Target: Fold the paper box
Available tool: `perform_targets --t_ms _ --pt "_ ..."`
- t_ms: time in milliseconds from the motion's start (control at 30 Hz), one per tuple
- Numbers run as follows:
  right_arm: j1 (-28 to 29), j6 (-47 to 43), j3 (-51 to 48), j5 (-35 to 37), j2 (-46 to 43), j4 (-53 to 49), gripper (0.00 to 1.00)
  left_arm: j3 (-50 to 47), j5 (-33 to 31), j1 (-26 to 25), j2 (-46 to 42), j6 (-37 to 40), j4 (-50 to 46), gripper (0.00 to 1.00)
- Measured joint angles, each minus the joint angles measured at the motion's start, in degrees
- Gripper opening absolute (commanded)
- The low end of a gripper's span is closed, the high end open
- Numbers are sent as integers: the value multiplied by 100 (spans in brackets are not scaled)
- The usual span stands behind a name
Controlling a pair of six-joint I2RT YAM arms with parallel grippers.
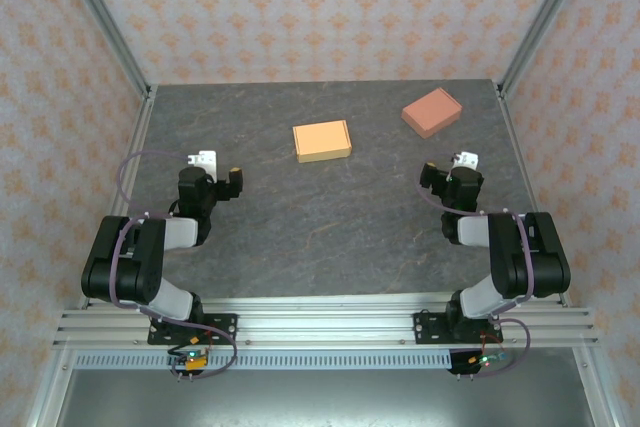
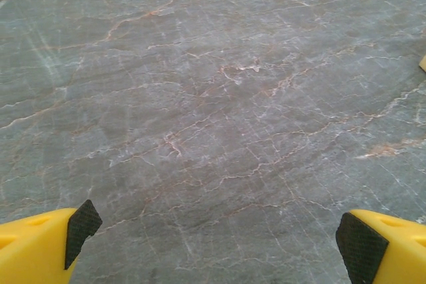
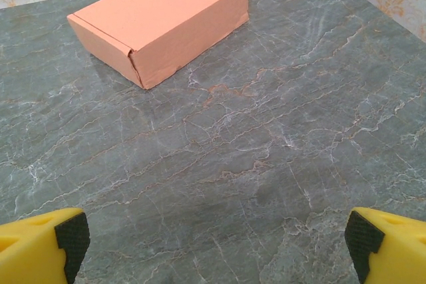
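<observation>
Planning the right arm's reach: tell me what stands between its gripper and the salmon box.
Nothing visible does. Bare table lies between the open right gripper and the salmon box; the orange box sits off to the left.

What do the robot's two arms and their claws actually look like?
The left arm and right arm are chunky black links joined by silvery-grey sleeves, bolted to an aluminium rail. A thin purplish cable loops along the left one. The left gripper and right gripper each have yellow fingers tipped with black pads.
</observation>
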Motion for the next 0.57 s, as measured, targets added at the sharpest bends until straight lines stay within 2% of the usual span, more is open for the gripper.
perform_targets --t_ms 567 --pt "2 0 22 4 0 -63 99 0 -190 -31 0 -48 -2 100"
